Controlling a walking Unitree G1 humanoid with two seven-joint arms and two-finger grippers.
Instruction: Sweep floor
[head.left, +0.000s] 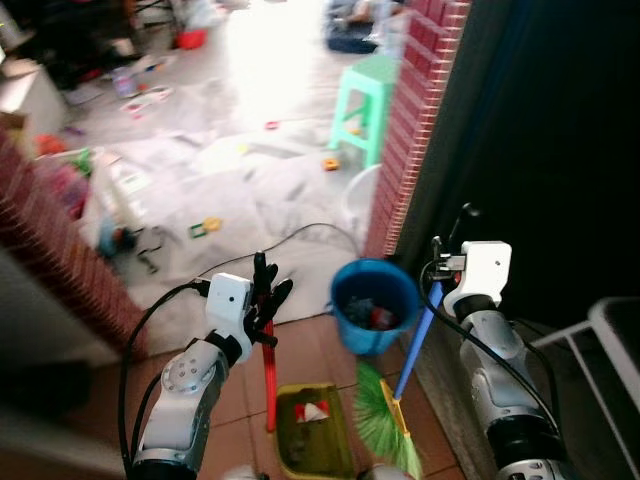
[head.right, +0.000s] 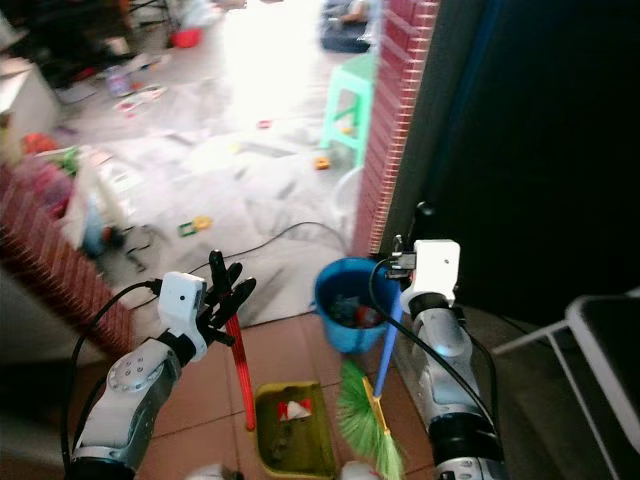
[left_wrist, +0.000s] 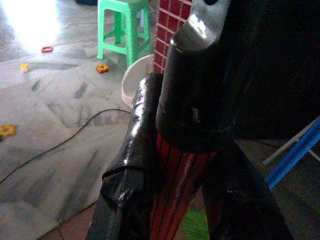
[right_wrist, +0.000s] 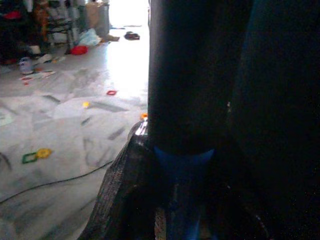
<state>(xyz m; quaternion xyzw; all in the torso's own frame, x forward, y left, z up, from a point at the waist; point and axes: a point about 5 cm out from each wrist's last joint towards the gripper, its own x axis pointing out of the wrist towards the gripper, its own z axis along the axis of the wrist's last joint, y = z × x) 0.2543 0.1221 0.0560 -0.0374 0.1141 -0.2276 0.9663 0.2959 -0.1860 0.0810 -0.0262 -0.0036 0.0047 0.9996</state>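
Two tools in hand at brick doorway, both upright over tiled floor.

L gripper (head.left: 265, 290): black fingers (left_wrist: 135, 150) clamped round red handle (head.left: 269, 385) of yellow-green dustpan (head.left: 313, 432); pan sits on terracotta tiles (head.left: 310, 360) betw. the arms, w/ a red-and-white scrap in it. R gripper (head.left: 436, 262): fingers closed on blue broom handle (head.left: 417, 340); green bristles (head.left: 384, 415) down on tiles, just beside pan. Blue bucket (head.left: 375, 300) w/ mixed rubbish stands just behind pan and broom, near foot of brick pillar (head.left: 410, 120). Beyond: pale floor (head.left: 250, 170) w/ scattered small toys, black cable (head.left: 300, 235), green stool (head.left: 362, 100) beside pillar. Low brick wall (head.left: 60, 270) on L side. White-framed rack (head.left: 600, 350) at far R, detail unclear.
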